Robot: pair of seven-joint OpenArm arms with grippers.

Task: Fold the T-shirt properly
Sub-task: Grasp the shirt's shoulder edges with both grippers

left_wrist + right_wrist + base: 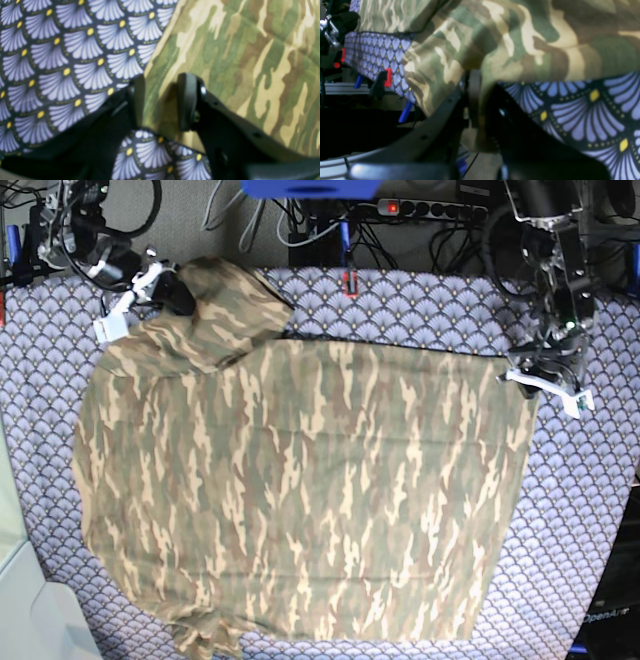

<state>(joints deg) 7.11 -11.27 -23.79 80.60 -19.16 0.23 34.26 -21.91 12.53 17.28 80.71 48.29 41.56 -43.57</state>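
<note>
Only one piece of text shows: faint pale lettering at the lower right corner of the base view, on a dark object [612, 620] beside the table [590, 510]. It seems to begin "open", but the rest is too small to make out. Both wrist views carry no lettering, labels or numbers.

T-shirt [300, 490]: camouflage print, olive, tan, cream and brown streaks. Lies spread mostly flat, covering most of the table, from far left to near right in base view. Right edge straight, running far to near. Far-left sleeve is doubled over onto the body in a rumpled flap. Near-left corner bunched into small wrinkles. Left edge rounded. Broad middle smooth, faint creases only.
</note>
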